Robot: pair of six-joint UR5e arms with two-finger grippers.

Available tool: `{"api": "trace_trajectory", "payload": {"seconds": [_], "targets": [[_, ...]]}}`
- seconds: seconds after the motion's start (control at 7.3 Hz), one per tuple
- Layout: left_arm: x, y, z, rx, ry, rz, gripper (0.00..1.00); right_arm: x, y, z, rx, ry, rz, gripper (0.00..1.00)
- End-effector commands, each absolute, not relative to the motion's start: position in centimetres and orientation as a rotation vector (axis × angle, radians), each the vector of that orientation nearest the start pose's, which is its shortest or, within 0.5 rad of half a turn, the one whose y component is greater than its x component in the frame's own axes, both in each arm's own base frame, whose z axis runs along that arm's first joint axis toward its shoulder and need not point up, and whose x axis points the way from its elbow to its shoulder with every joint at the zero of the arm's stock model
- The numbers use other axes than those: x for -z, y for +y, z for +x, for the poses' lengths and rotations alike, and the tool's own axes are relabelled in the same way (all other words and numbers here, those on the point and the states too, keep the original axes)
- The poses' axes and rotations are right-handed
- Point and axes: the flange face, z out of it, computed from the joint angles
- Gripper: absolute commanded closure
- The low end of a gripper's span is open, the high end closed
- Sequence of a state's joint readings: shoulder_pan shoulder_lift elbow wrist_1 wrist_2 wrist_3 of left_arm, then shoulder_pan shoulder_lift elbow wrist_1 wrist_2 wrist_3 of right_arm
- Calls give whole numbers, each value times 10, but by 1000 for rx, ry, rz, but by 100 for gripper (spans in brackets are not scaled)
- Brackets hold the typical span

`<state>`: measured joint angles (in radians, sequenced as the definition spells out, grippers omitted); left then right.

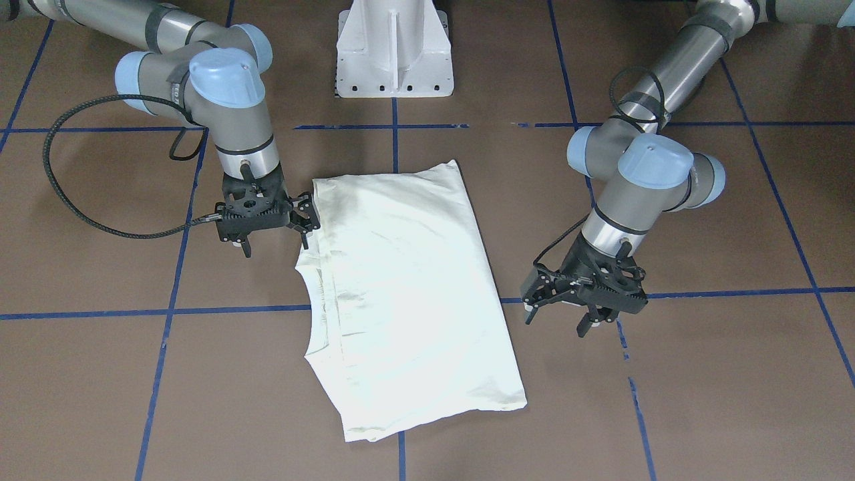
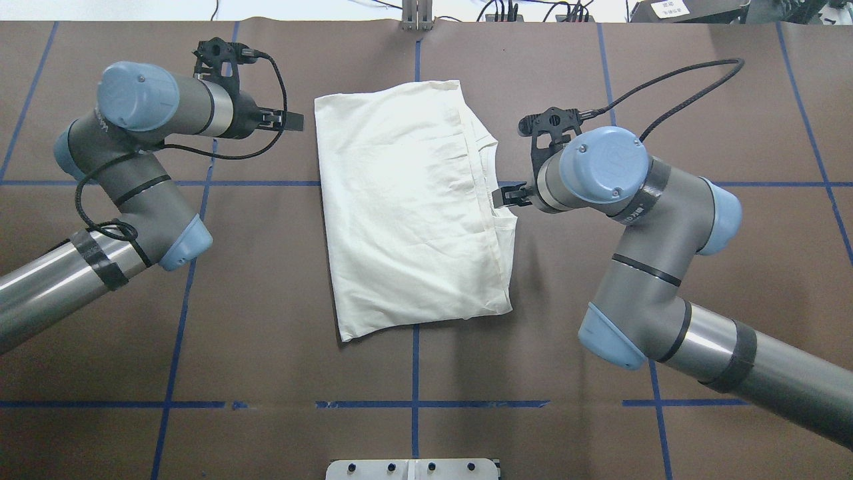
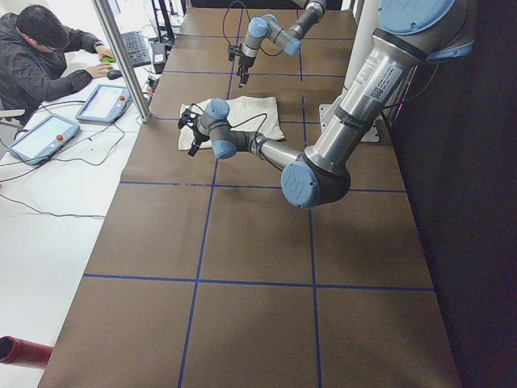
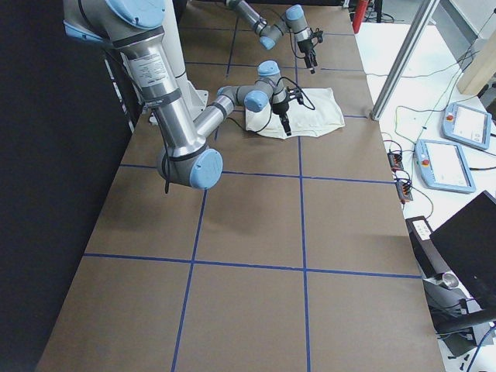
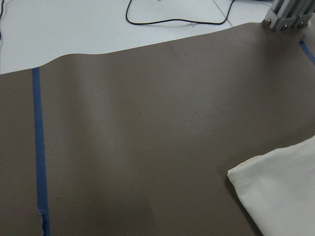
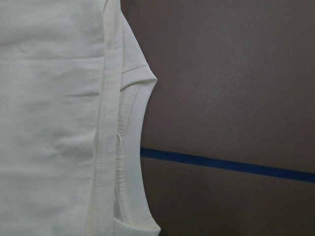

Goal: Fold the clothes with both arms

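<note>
We see the T-shirt (image 1: 407,280) as soft, matt cloth, its collar (image 6: 130,162) ribbed and stitched. The table cover (image 1: 701,374) looks matt, paper-like. The arm tubes (image 1: 674,67) show satin metal, and the joint caps (image 1: 654,164) show smooth, faintly glossy plastic.

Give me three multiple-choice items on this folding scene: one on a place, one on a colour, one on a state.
1. The shirt has its collar on the side of: A. the right gripper B. the left gripper C. neither gripper
2. The tape lines on the table are: A. red B. blue C. yellow
3. The left gripper is: A. shut on a sleeve B. open, off the shirt C. shut on the collar

1 A: the collar's curve sits beside the right gripper.
2 B: blue lines cross the brown table.
3 B: its jaws stand apart over bare table.
</note>
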<state>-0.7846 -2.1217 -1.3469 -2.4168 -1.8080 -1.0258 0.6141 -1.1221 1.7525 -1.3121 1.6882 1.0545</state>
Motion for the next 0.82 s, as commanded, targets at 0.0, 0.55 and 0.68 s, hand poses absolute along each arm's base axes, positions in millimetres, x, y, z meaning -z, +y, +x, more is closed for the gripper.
{"api": "trace_trajectory", "payload": {"seconds": [0.0,0.55,0.68], "targets": [[-322,-499,449,133,1191,445,0,-334,-437,-422,-242,-1085,327,0],[-310,-334,513,435,1327,209,0,-323,-423,-410,-448,-1185,225,0],[-314,-321,525,519,1317,179,10,-323,-424,-409,-451,-1183,227,0]]}}
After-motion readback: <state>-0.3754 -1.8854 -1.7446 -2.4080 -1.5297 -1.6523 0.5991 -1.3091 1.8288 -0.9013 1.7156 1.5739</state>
